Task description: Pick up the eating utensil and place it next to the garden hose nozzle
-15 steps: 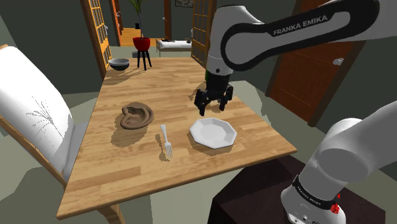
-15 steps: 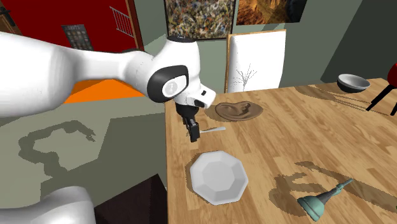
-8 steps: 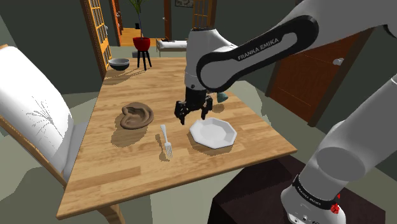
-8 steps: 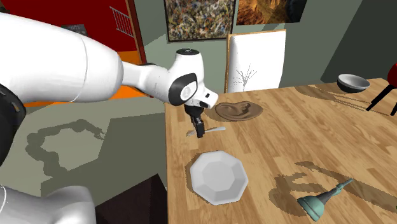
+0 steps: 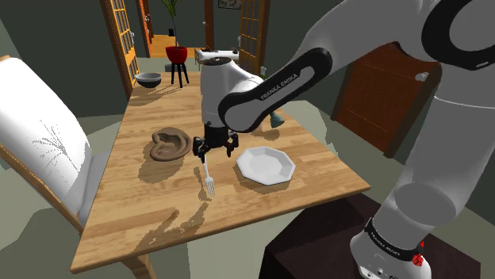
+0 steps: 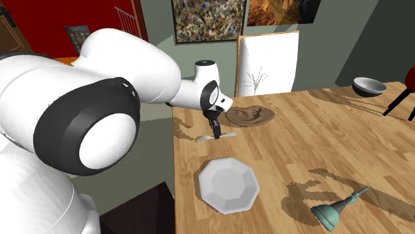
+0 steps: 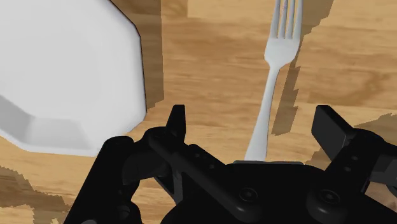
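Wooden table (image 5: 159, 214) bears fork (image 5: 208, 181), plate (image 5: 266, 165) — white panel (image 5: 40, 150) (a chair, perhaps) beside.

The fork (image 7: 275, 70) is pale silver-grey and lies on a surface (image 5: 151, 214) of honey-brown planks with darker grain. In the shoulder view, the eight-sided plate (image 5: 266, 165) at the fork's three o'clock is plain white. The ear-shaped lump (image 5: 170, 145) at its eleven o'clock is dull brown. The hose nozzle (image 6: 330, 214) is teal-green. The jaws are all black. The arm (image 5: 444, 143) is white with dark joints and has white lettering on one dark band. The chair (image 5: 40, 135) is white with a faint grey twig pattern, the bowl (image 5: 148, 78) is dark grey and the pot (image 5: 176, 54) is red.
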You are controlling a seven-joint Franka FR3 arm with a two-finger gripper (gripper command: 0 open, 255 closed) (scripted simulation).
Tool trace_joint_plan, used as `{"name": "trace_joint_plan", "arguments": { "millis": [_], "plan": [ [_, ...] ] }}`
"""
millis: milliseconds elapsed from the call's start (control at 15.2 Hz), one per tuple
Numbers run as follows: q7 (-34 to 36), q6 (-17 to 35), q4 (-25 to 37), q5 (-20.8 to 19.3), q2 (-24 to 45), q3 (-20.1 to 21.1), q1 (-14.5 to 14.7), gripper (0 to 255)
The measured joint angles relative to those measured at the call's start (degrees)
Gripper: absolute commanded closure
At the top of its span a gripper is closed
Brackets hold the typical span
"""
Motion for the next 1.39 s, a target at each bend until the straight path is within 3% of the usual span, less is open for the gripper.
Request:
{"name": "trace_joint_plan", "arguments": {
  "millis": [198,396,726,1188,1254,1386],
  "plan": [
    [5.6,0.7,5.6,-6.0,7.3,-1.6,2.4,0],
    [7.8,2.1,6.8,-8.6,10.3,-2.6,3.6,0],
    [9.2,4.5,7.1,-10.9,13.4,-4.0,4.3,0],
    [9.5,4.8,7.4,-11.3,14.0,-4.2,4.5,0],
    [9.5,4.8,7.4,-11.3,14.0,-4.2,4.5,255],
    [9.5,4.8,7.4,-11.3,14.0,-4.2,4.5,255]
  ]
}}
